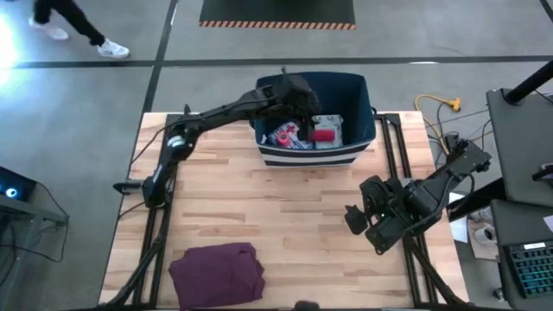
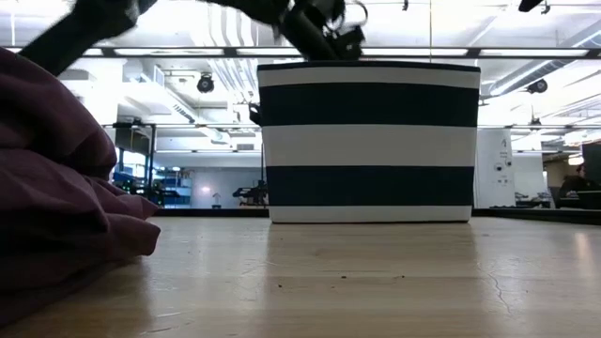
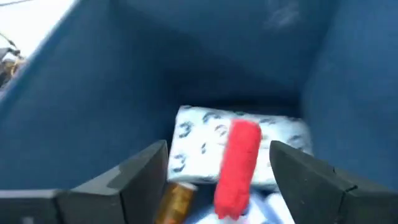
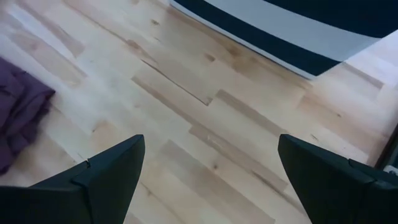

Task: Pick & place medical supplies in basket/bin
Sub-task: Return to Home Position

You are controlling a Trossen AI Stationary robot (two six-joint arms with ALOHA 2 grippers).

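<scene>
The navy bin [image 1: 359, 93] with white stripes stands at the table's far middle; in the low view the bin [image 2: 368, 141] fills the centre. Inside it lie a grey-white printed packet [image 3: 205, 140] and an amber item [image 3: 175, 202]; a red roll, just let go by my left gripper, is dropping in. From above the red roll [image 1: 324, 135] and a blue pouch [image 1: 285, 136] show in the bin. My left gripper [image 3: 217, 174] hovers open over the bin's inside, fingers either side of the red roll, touching nothing. My right gripper [image 4: 211, 168] is open above bare table at the right.
A folded maroon cloth [image 1: 218, 272] lies at the table's near left edge and looms at the left of the low view [image 2: 56, 188]. Bare wood lies between cloth and bin. A person's legs [image 1: 78, 30] pass beyond the far left corner. A yellow cable [image 1: 436, 108] lies off the right side.
</scene>
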